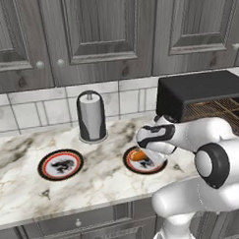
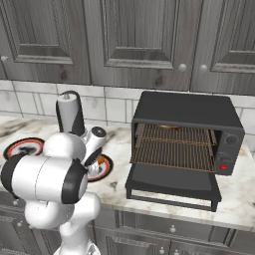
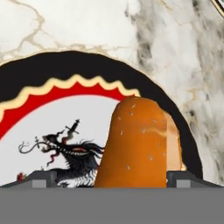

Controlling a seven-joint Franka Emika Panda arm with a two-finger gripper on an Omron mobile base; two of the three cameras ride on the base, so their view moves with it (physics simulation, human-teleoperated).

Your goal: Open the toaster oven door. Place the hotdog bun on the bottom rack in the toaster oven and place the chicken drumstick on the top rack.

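The hotdog bun [image 3: 138, 144], orange-tan, lies on a dragon-patterned plate [image 3: 87, 65] on the counter. My gripper [image 3: 114, 179] is open, pointing down just above it, with the bun's near end between the two finger tips. From the left base view most of the bun [image 1: 138, 155] shows beside my gripper. The black toaster oven [image 2: 184, 109] stands to the right with its door [image 2: 174, 184] folded down flat. Both the top rack [image 2: 174, 133] and the bottom rack [image 2: 172, 155] show. A low brown shape [image 2: 167, 127] at the back of the top rack may be the chicken drumstick.
A second dragon plate [image 1: 60, 164] sits to the left with only its pattern showing. A dark paper towel holder [image 1: 92, 117] stands against the tiled wall between the plates. The open door stops short of the counter's front edge. Cabinets hang above.
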